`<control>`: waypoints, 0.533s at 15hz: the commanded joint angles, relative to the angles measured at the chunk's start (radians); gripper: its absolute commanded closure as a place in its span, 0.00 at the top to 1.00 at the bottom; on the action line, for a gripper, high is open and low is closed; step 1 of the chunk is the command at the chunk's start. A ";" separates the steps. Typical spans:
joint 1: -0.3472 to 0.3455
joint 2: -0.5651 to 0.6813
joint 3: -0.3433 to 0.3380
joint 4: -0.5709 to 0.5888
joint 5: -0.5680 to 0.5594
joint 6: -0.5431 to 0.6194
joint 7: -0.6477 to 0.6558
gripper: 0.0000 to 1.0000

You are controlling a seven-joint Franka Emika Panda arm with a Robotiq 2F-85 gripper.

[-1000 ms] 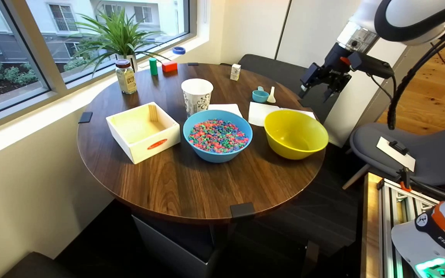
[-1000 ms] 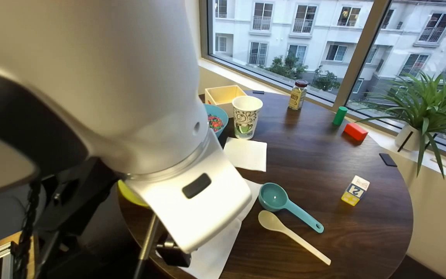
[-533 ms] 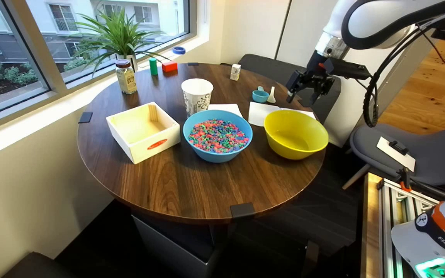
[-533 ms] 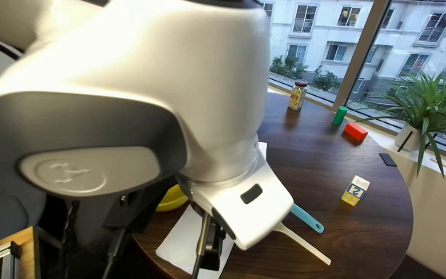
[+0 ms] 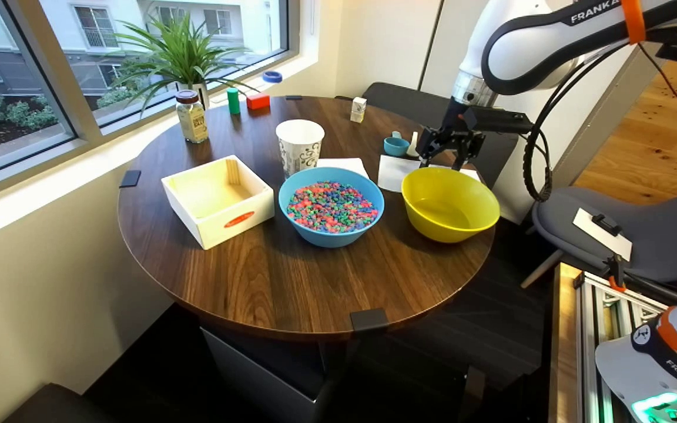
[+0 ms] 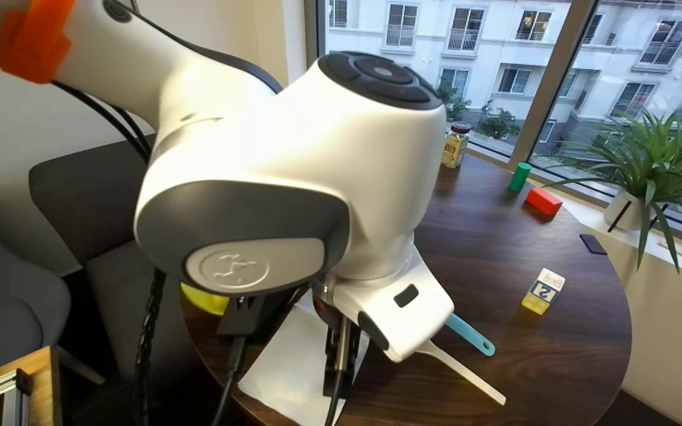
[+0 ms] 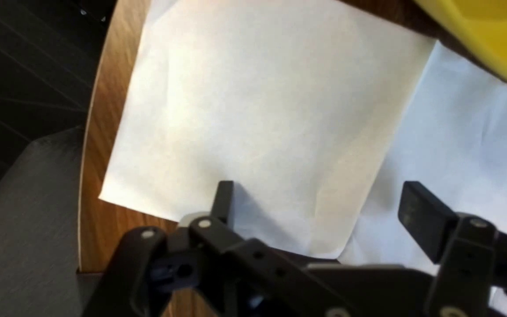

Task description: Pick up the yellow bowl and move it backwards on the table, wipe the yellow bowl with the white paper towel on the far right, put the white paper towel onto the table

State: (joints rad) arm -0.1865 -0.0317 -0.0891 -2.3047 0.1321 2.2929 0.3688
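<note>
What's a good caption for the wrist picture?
Open black pincer over white paper towel on brown wooden table, yellow plastic bowl nearby.

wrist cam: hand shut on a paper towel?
No, the wrist view shows the hand open, with white paper towels visible in the wide gap between its fingers.
</note>
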 commanded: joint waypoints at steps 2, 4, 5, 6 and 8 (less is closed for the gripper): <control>0.025 0.050 -0.014 0.048 -0.007 -0.031 0.020 0.58; 0.028 0.052 -0.015 0.057 -0.010 -0.035 0.022 0.42; 0.030 0.050 -0.014 0.058 -0.011 -0.036 0.022 0.35; 0.032 0.047 -0.014 0.059 -0.012 -0.038 0.021 0.26; 0.037 0.027 -0.011 0.054 -0.019 -0.047 0.020 0.11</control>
State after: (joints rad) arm -0.1701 0.0001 -0.0915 -2.2587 0.1320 2.2814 0.3711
